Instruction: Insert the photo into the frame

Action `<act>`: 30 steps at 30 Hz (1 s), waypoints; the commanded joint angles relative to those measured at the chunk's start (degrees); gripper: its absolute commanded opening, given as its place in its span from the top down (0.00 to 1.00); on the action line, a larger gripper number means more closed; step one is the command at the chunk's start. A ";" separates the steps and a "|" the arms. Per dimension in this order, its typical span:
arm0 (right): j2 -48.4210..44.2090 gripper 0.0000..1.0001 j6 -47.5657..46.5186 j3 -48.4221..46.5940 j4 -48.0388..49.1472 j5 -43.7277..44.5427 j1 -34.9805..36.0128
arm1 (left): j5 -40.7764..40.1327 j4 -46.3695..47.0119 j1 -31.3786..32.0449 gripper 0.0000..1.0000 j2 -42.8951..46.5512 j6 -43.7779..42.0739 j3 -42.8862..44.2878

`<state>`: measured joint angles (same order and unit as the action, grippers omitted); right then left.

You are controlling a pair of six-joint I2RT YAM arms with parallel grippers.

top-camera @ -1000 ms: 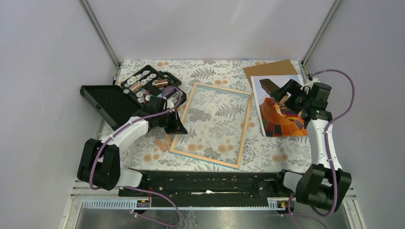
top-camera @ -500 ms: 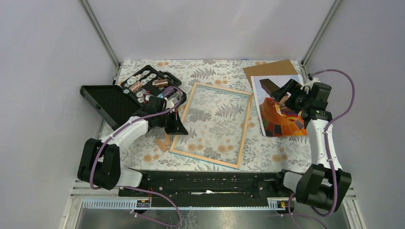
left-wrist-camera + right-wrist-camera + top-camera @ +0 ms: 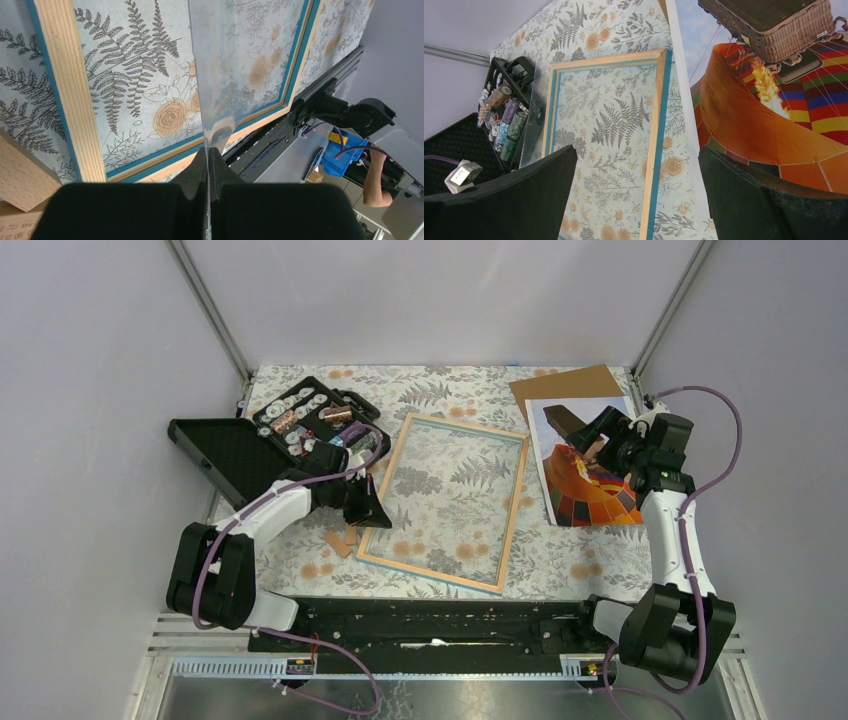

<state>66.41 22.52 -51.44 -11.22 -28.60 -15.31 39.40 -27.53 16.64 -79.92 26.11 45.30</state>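
On the table, which has a flowery cloth, the frame lies flat in the middle. Its light wood rim with a thin blue edge faces up. The photo is not in it. It lies just to the right of the frame, picture side up, and shows an orange and red balloon. Its far end rests on a plain brown board.

The left end effector is at the left rim of the frame. In the left wrist view its fingers are pressed together on the edge of a thin clear pane. The pane is seen almost edge-on, and the leaves and flowers show through it. Some small wood blocks lie near this end effector, just outside the frame.

The right end effector is over the far part of the photo. Its two fingers are spread wide and hold nothing — I cannot tell if they touch the photo.

A black case of small parts sits open at the far left of the table, near the left arm.
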 commanded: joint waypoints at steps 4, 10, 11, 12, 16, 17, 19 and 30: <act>-0.43 0.00 0.05 0.11 2.44 -1.26 0.81 | 5.49 -3.16 -0.40 1.00 -1.80 -4.47 4.30; -0.14 0.00 0.07 0.20 2.74 -1.42 0.90 | 6.89 -4.95 -0.45 1.00 -2.20 -6.51 4.86; -0.12 0.00 0.09 0.19 2.78 -1.38 0.90 | 6.58 -6.04 -0.62 1.00 -2.41 -7.21 5.40; -0.06 0.00 0.10 0.20 2.77 -1.40 0.90 | 6.42 -6.57 -0.71 1.00 -2.28 -7.63 5.53; 0.18 0.00 0.22 0.20 3.01 -1.63 0.98 | 6.80 -7.25 -1.18 1.00 -2.43 -7.82 5.90; 0.21 0.00 0.30 0.25 3.04 -1.73 0.98 | 7.14 -7.31 -1.34 1.00 -2.29 -7.71 6.05; 0.36 0.00 0.44 0.28 3.28 -1.88 1.07 | 8.96 -6.62 -1.75 1.00 -2.15 -6.67 6.04; 0.95 0.00 0.69 0.46 3.91 -2.21 1.40 | 12.83 -5.96 -1.79 1.00 -4.22 -6.03 5.72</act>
<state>67.02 22.96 -51.11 -9.69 -29.65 -14.57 48.47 -33.91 14.90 -83.07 20.73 49.17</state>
